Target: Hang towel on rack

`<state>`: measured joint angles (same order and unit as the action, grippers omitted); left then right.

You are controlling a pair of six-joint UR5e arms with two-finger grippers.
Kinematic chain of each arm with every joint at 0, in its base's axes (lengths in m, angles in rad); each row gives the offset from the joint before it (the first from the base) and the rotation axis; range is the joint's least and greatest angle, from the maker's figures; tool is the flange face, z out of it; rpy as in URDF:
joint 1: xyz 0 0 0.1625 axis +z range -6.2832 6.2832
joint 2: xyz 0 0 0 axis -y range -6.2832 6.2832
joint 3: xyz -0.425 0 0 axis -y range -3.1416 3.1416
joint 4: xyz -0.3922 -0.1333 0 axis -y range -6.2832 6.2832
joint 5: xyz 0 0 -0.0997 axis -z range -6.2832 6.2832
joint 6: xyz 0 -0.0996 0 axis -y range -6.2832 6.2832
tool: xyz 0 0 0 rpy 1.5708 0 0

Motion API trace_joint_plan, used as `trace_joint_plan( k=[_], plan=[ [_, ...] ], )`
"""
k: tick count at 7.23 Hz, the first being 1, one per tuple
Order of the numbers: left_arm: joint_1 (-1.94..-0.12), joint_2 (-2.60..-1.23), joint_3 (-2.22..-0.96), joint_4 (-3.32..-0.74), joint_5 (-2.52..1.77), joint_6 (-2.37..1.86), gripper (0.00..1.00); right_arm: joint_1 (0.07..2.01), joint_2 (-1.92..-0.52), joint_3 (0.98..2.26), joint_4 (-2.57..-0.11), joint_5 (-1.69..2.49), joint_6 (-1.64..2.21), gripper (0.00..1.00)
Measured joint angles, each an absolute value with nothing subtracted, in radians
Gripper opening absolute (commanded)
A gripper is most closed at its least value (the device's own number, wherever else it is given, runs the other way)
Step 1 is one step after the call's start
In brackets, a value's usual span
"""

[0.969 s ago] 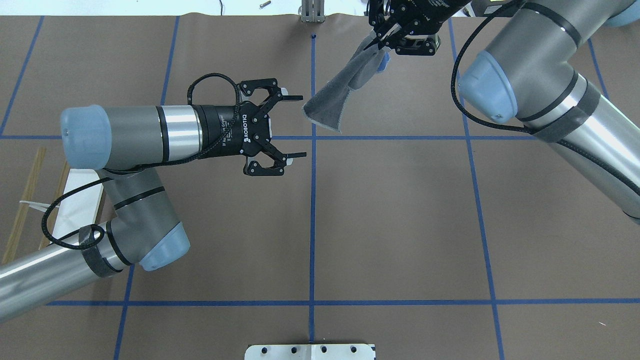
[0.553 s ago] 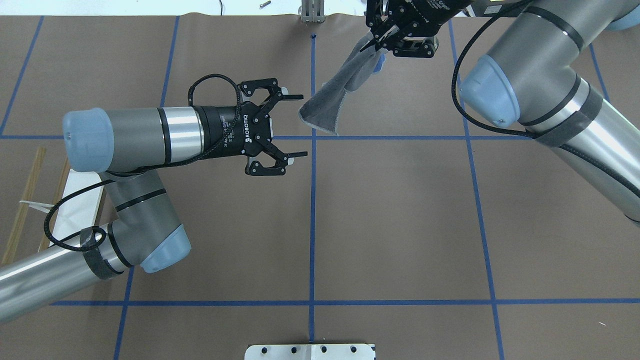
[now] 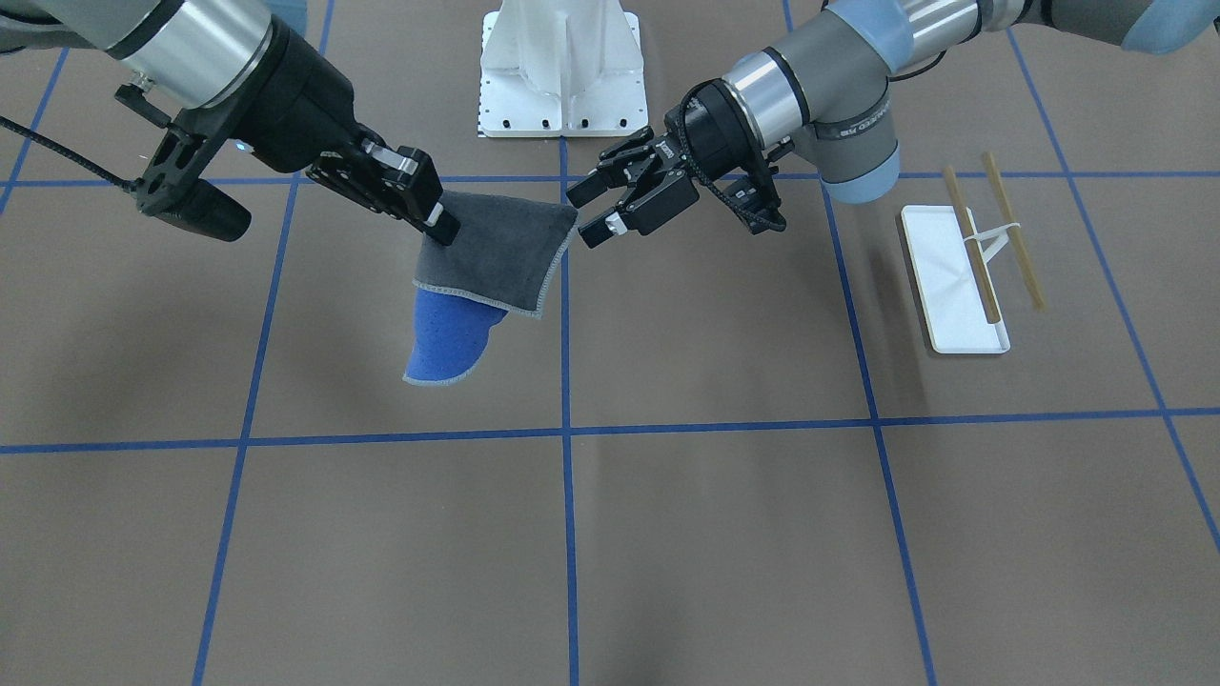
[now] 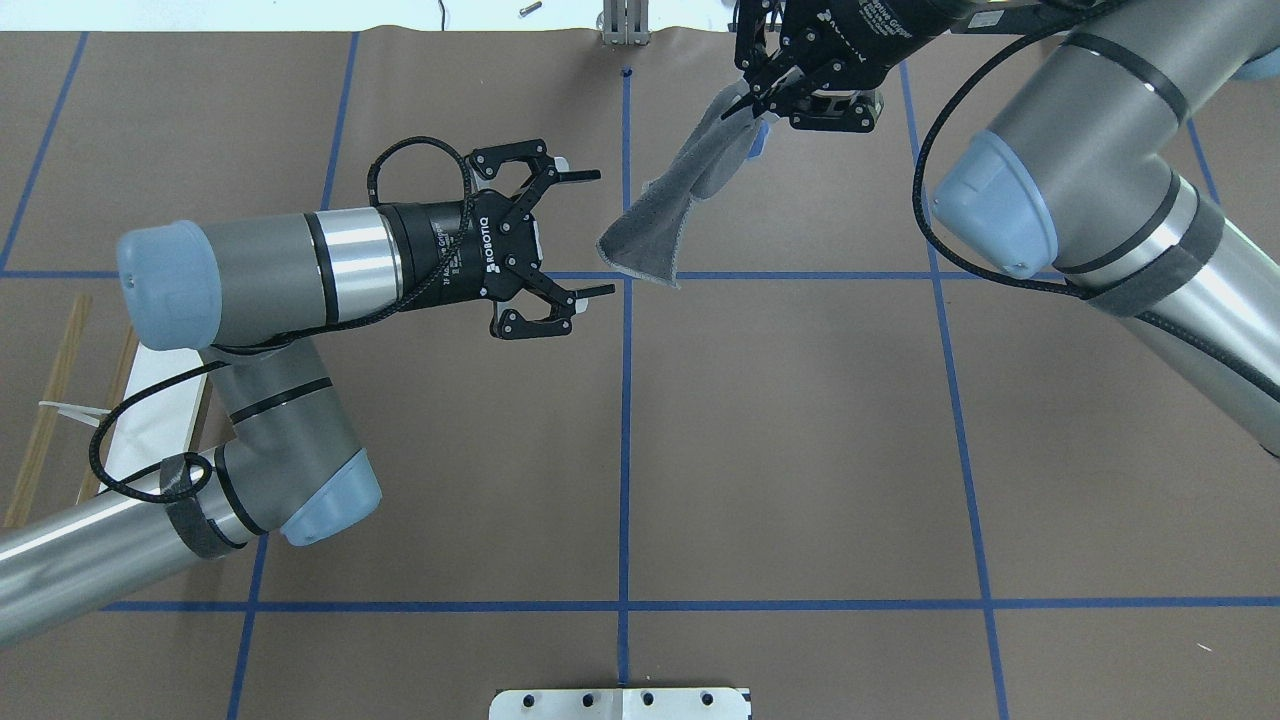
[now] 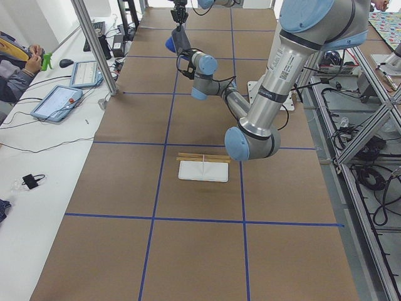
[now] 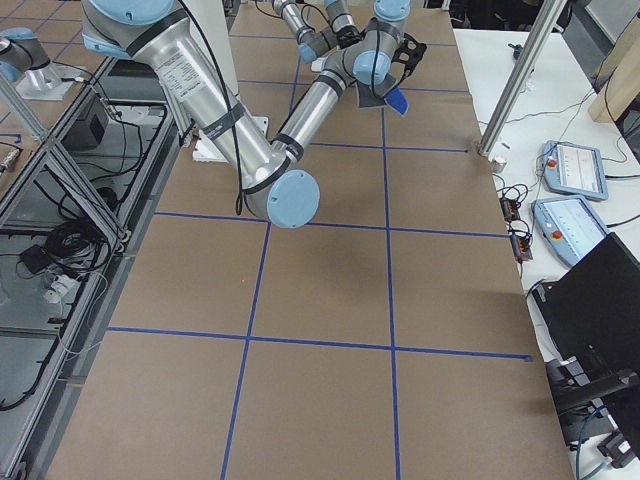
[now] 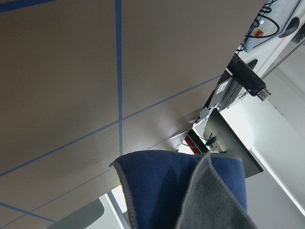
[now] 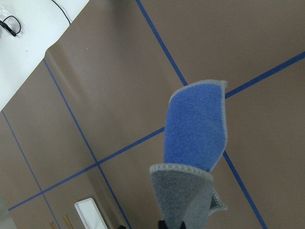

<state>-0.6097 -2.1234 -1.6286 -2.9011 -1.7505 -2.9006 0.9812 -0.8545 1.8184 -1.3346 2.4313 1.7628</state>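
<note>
Above brown paper-covered table (image 3: 715, 534): small soft dark grey and bright blue towel (image 3: 500, 257), pinched at corner by right end effector (image 3: 440, 225), dangling clear. Left end effector (image 3: 583, 217) spread wide just beside free grey corner. Close only with hem deep in jaws. White-based wooden-rod rack (image 3: 953, 291) well apart.

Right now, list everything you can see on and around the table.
towel: one, dark grey over bright blue, hanging above the table from the right gripper.
rack: one, white base with two wooden rods, on the table on the robot's left side.
pedestal: one, white, at the table's edge by the robot.
table: one, brown cover with blue tape lines.
left gripper: one, black, open, at the towel's free corner.
right gripper: one, black, shut on the towel.
</note>
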Motion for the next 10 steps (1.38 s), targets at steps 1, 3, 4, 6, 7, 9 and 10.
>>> trace_joint_plan(
  k=[1, 3, 4, 6, 7, 9, 10],
  plan=[
    [-0.609, -2.124, -1.628, -2.902, -1.741, -2.902, 0.98, 0.979, -0.855, 1.827, -1.333, 2.433, 1.77, 0.0],
    [-0.608, -2.125, -1.629, -2.902, -1.736, -2.902, 0.82, 0.977, -0.856, 1.832, -1.319, 2.434, 1.782, 0.0],
    [-0.608, -2.125, -1.63, -2.902, -1.734, -2.902, 0.71, 0.975, -0.856, 1.834, -1.315, 2.434, 1.786, 0.0],
    [-0.608, -2.126, -1.63, -2.903, -1.731, -2.904, 0.31, 0.973, -0.856, 1.839, -1.312, 2.434, 1.789, 0.0],
    [-0.609, -2.126, -1.631, -2.903, -1.73, -2.905, 0.07, 0.972, -0.856, 1.841, -1.312, 2.434, 1.79, 0.0],
    [-0.609, -2.124, -1.634, -2.902, -1.73, -2.905, 0.0, 0.971, -0.856, 1.844, -1.312, 2.434, 1.791, 0.0],
    [-0.609, -2.122, -1.635, -2.903, -1.73, -2.901, 0.0, 0.972, -0.86, 1.848, -1.312, 2.434, 1.791, 0.1]
  ],
)
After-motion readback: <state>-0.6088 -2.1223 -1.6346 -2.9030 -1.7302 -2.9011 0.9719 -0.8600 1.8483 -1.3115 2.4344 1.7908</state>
